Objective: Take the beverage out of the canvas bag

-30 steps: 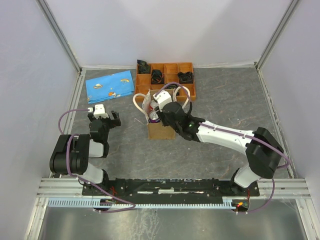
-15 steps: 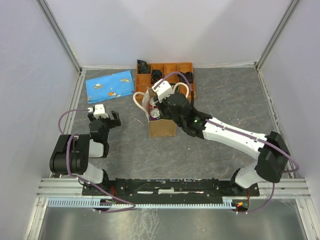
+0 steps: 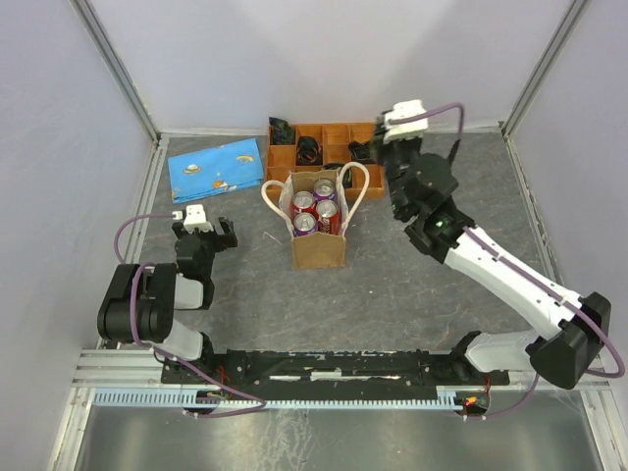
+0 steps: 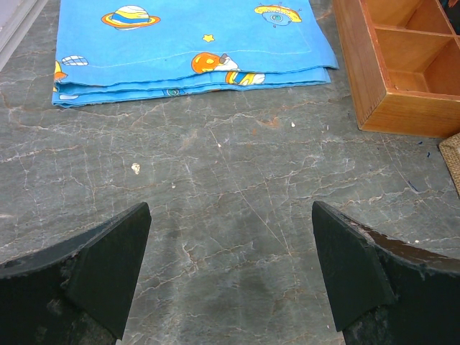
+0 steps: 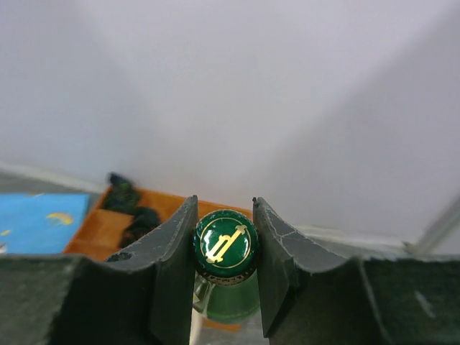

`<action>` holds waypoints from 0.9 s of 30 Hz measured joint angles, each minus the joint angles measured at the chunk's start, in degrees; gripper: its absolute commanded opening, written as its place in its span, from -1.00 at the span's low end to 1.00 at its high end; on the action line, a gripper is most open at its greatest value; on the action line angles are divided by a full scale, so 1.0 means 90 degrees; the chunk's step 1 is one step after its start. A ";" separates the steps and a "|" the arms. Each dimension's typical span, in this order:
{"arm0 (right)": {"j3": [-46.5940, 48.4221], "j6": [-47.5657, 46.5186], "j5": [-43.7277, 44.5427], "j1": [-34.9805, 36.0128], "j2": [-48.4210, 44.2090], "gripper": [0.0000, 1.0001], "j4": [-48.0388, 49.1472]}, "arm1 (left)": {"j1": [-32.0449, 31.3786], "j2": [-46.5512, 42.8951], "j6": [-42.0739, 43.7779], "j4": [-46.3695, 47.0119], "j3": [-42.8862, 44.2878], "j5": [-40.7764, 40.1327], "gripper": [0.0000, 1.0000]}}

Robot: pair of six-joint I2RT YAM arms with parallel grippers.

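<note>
The tan canvas bag (image 3: 317, 247) stands upright mid-table with cream loop handles and several red and purple cans (image 3: 315, 212) in it. My right gripper (image 5: 225, 241) is shut on the gold-marked cap of a green glass bottle (image 5: 228, 305), which hangs between the fingers. In the top view the right gripper (image 3: 392, 162) is raised to the right of the bag, near the orange tray; I cannot make out the bottle there. My left gripper (image 4: 230, 266) is open and empty, low over the table left of the bag, and also shows in the top view (image 3: 204, 232).
An orange compartmented tray (image 3: 339, 134) with black items stands behind the bag; its corner shows in the left wrist view (image 4: 402, 108). A folded blue space-print cloth (image 3: 215, 167) lies at the back left, also in the left wrist view (image 4: 187, 43). White walls enclose the table.
My right gripper has risen out of the bag and swung right and back, carrying the green bottle. The cans in the bag are now uncovered. The left arm has not moved.
</note>
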 measured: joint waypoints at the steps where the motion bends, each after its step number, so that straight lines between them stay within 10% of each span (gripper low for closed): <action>1: -0.0007 0.0039 0.0107 -0.0253 -0.0032 -1.00 0.0034 | 0.0000 0.0000 0.0000 -0.0002 0.0000 0.0000 0.99; 8: -0.0585 0.0733 0.0743 -0.1911 -0.0250 -1.00 -0.0056 | 0.0000 0.0000 0.0000 -0.0002 0.0000 0.0000 0.99; 27: -0.1715 0.3084 -0.0104 -0.3191 0.0721 -1.00 -0.1251 | 0.0000 0.0000 0.0000 -0.0002 0.0000 0.0000 0.99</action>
